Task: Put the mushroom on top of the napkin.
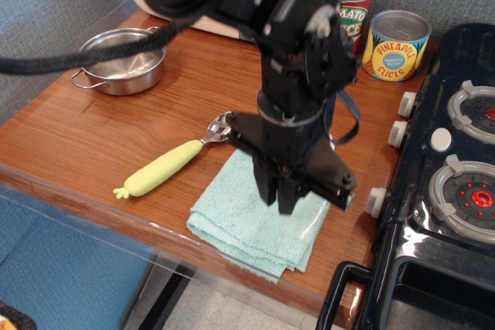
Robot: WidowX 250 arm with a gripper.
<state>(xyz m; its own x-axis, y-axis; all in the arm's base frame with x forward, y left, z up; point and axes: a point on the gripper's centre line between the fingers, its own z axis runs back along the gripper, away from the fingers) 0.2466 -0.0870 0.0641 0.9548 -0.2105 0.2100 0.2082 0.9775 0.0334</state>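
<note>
The light teal napkin (240, 218) lies folded near the table's front edge. My black gripper (280, 193) points straight down over the napkin's middle, with its fingertips (270, 188) close together a few centimetres above the cloth. The mushroom does not show in this frame: the dark fingers and wrist hide whatever sits between them. The arm covers the napkin's far right part.
A spoon with a yellow-green handle (158, 169) lies left of the napkin. A steel pot (122, 62) stands at the back left, and a pineapple can (396, 44) and a tomato sauce can (348, 5) at the back. A toy stove (448, 183) fills the right side.
</note>
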